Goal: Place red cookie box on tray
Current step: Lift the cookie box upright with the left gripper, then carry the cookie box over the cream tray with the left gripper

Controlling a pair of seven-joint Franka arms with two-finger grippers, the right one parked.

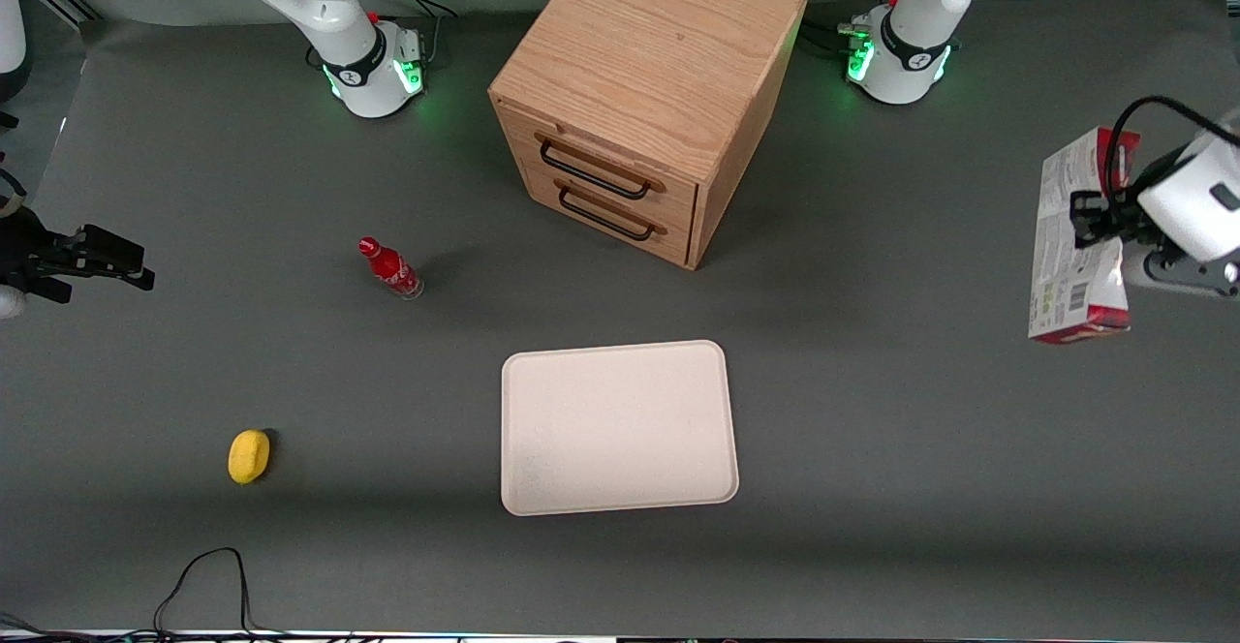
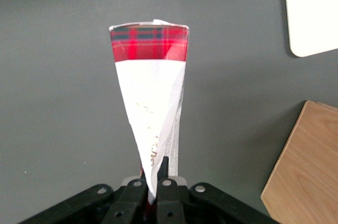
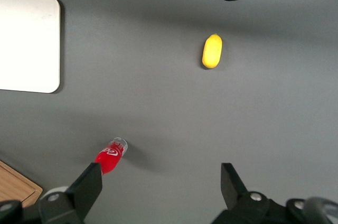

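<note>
Currently the red cookie box (image 1: 1077, 236) is clamped between the gripper (image 1: 1093, 215) fingers, apparently clear of the table; it should be carried level to the tray (image 1: 620, 488), well away.

Open mat btwn gripper (image 1: 1093, 219) & tray (image 1: 620, 503).

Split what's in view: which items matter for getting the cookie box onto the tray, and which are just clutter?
Job:
- cookie box, held off the table toward the working arm's end
- tool, shut on the cookie box
- tray, nothing on it

Clutter:
- wooden drawer cabinet
- soda bottle
- yellow lemon-like thing
- black cable
</note>
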